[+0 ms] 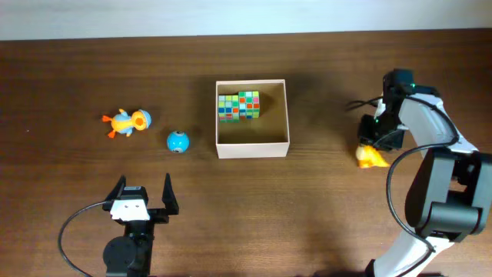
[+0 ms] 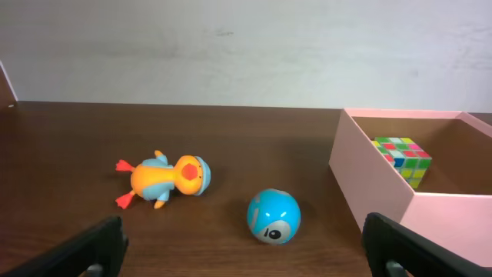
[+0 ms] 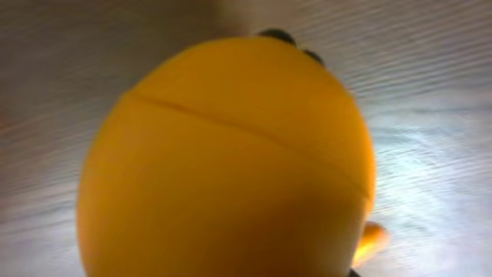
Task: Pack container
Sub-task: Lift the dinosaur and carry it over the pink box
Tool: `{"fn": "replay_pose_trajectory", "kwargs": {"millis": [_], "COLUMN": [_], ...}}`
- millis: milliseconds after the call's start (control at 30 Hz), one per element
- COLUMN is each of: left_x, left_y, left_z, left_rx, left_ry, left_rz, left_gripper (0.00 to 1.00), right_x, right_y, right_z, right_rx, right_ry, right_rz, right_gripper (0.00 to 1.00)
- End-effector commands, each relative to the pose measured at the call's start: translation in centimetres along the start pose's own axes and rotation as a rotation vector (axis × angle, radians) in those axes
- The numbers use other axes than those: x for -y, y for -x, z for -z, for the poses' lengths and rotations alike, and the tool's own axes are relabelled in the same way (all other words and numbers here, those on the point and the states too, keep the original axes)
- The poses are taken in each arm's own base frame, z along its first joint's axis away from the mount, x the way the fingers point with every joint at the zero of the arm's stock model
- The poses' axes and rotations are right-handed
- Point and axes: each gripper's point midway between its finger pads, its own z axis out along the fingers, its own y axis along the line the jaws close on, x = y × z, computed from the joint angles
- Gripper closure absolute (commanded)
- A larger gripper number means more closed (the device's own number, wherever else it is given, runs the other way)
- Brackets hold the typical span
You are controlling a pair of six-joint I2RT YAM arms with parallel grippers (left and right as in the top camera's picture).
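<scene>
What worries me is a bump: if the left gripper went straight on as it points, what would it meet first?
Height is unclear, so I can't say what it would meet first. The blue ball is almost centred ahead of the left gripper in its wrist view; the orange duck lies off to the left.

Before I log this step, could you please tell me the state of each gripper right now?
Left gripper: open, holding nothing.
Right gripper: down at the yellow toy; grip cannot be told.

Robotics lab, dark wooden table [image 1: 61,77], plain wall [image 2: 231,54]
</scene>
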Motion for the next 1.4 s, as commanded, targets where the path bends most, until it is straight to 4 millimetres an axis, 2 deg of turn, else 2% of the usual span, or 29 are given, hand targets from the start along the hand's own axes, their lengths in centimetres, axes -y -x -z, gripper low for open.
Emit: {"fn": "replay_pose_trajectory", "kwargs": {"millis": [0,233,433,567,633,700,867,967,1067,1167,1267,1367], "left_x": [0.3,0.3,0.3,0.3,0.3,0.3,0.3,0.3,0.3,0.3,0.3,0.3], "left_y": [0.0,0.0,0.0,0.0,0.0,0.0,0.0,0.0,0.0,0.0,0.0,0.0], "left_z": [0.0,0.0,0.0,0.0,0.0,0.0,0.0,0.0,0.0,0.0,0.0,0.0], "left_rx": [0.002,0.002,0.002,0.002,0.002,0.002,0.002,0.002,0.002,0.002,0.002,0.002], "left_ry": [-0.016,-0.016,-0.016,-0.016,-0.016,-0.016,-0.016,-0.016,-0.016,-0.016,-0.016,-0.016], "left_rz": [-0.02,-0.02,-0.019,-0.02,-0.02,-0.02,-0.02,-0.02,-0.02,-0.019,-0.02,-0.02], "left_gripper": [0.01,0.01,0.01,0.01,0.01,0.01,0.01,0.01,0.01,0.01,0.01,0.01], "right_x": [-4.0,-7.4,-12.6,-15.4,-16.9,-18.4,-22.9,-26.3,-29.1,-30.8,-31.7,-31.7], "right_y": [1.4,1.4,-1.0,-2.6,-3.6,-4.5,-7.4,-8.6,-8.0,-7.3,-6.4,-5.8], "right_z": [3.6,8.4,14.6,19.2,21.0,22.0,21.8,20.4,17.9,15.8,14.4,13.9], "right_rx": [0.063,0.09,0.13,0.192,0.217,0.225,0.194,0.16,0.172,0.23,0.307,0.387], "right_ry": [0.206,0.388,0.748,0.973,1.065,1.119,1.147,1.075,0.872,0.657,0.473,0.326], "right_rz": [0.129,0.317,0.563,0.681,0.739,0.788,0.943,0.996,0.959,0.907,0.825,0.822], "right_gripper": [0.7,0.7,0.71,0.76,0.77,0.77,0.77,0.77,0.76,0.77,0.81,0.85]}}
